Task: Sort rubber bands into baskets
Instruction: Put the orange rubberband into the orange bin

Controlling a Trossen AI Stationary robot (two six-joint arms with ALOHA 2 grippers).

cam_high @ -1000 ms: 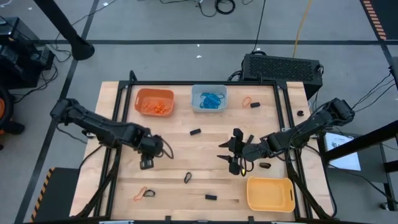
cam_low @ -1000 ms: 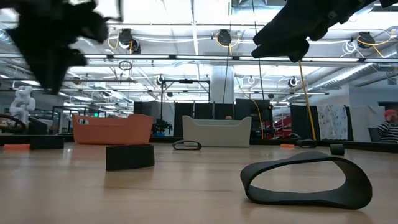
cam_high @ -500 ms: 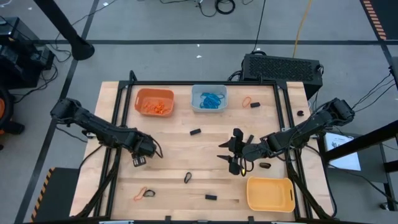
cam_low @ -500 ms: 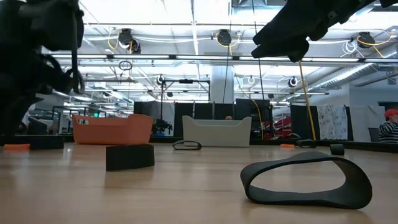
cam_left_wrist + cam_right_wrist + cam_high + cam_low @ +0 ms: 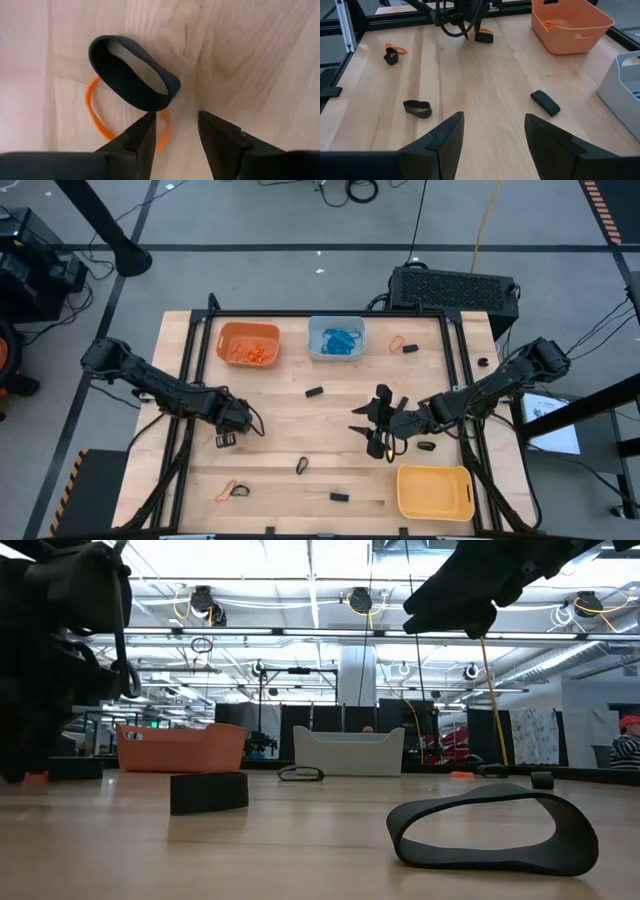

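Since a second ago, the left gripper (image 5: 226, 439) has slid toward the left edge of the table and now hangs low over two bands that lie one on the other. In the left wrist view, a black rubber band (image 5: 134, 80) lies partly on a thin orange rubber band (image 5: 100, 117), both flat on the wooden table (image 5: 330, 415), just in front of the open, empty fingers (image 5: 142, 137). These bands look soft, light and bendy. I think they will squash and stretch when pinched, and could slip or snap away. The black one is wide and stands up a little, so its raised edge looks like the best place to pinch. The orange one is thin and flat, so it seems harder to grab. More bands are spread over the table. Along the far side sit the orange basket (image 5: 248, 344), with orange bands in it, and the pale blue basket (image 5: 336, 339), with blue bands in it. The yellow basket (image 5: 434, 491) sits at the near right. The right gripper (image 5: 378, 427) waits near the middle of the table, its jaws apart and holding nothing.
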